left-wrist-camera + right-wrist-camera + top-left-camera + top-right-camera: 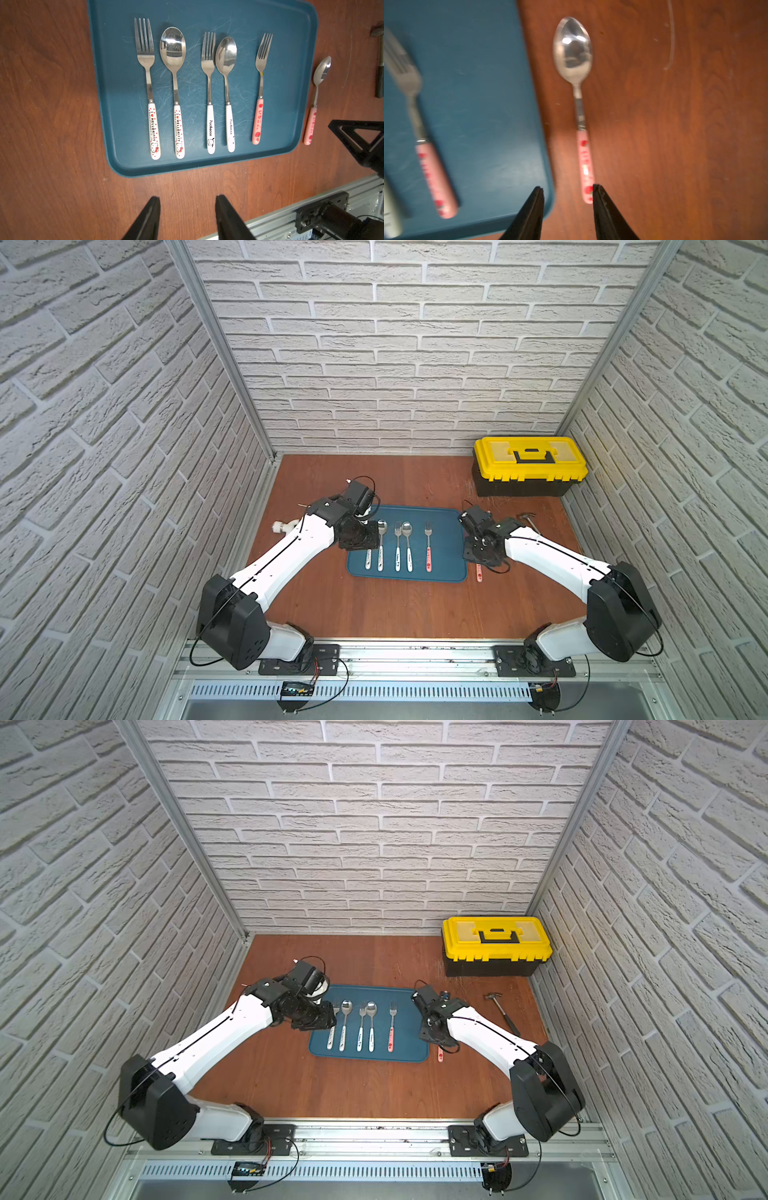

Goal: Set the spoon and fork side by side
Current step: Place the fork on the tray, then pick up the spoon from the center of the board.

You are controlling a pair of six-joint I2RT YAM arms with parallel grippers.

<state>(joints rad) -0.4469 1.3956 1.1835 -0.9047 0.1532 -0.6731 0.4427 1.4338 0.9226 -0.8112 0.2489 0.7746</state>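
Two pairs [172, 47] sit matched on the tray [116, 124], but the pink spoon [581, 124] lies on the table, handle end below the right gripper's [567, 186] spread, empty jaws, apart from the pink fork [259, 93]; the left gripper [187, 197] is also spread and empty.

Left arm [291, 551], right arm [548, 556]: bent inward, wrists pitched down. Left hand [187, 197]: jaws parted, empty. Right hand [567, 187]: likewise.
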